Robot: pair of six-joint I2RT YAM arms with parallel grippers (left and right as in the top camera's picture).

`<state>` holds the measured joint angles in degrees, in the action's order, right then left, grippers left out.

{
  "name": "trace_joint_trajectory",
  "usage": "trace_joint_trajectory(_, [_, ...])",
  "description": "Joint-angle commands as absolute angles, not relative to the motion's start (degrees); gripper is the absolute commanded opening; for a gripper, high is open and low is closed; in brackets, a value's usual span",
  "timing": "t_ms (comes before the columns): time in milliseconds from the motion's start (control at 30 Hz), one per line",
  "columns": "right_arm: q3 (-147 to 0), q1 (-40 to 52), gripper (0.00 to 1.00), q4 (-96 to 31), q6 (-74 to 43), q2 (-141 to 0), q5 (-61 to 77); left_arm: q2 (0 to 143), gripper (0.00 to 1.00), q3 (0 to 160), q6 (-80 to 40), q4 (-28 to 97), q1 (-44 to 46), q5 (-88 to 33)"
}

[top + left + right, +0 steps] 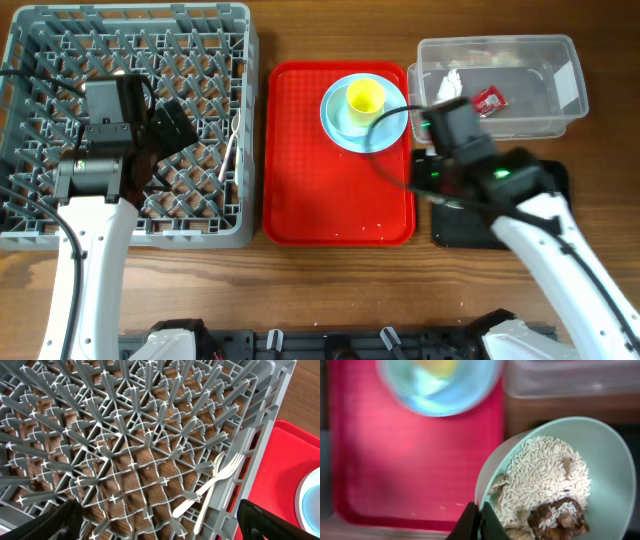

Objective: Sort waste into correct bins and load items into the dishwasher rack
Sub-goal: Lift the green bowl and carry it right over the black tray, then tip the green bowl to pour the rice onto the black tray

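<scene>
The right gripper (477,519) clamps the near rim of the bowl (605,445), which is full of rice (545,475) and sits over the black tray (460,232), just beside the red tray (330,200). The left gripper (160,512) hangs spread wide over the rack (60,60), where the fork (222,477) and spoon (186,502) lie by its right wall. The cup (365,97) sits on the plate (338,125), and the wrapper (489,100) and napkin (450,78) lie in the tub (500,55).
</scene>
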<state>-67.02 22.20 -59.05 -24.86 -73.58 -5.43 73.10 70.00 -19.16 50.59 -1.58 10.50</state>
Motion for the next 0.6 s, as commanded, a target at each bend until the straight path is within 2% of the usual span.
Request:
trace_joint_trajectory(0, [-66.8, 15.8, 0.04, -60.6, -22.3, -72.5, -1.1, 73.2, 1.0, 70.2, -18.2, 50.5, -1.9, 11.2])
trace_joint_trajectory(167, [-63.2, 4.3, 0.04, -60.4, -18.5, -72.5, 6.2, 73.2, 1.0, 70.2, -18.2, 50.5, -1.9, 11.2])
trace_joint_trajectory(567, [-59.3, -21.6, 0.04, -56.9, 1.3, -72.5, 39.6, 73.2, 1.0, 70.2, -18.2, 50.5, -1.9, 11.2])
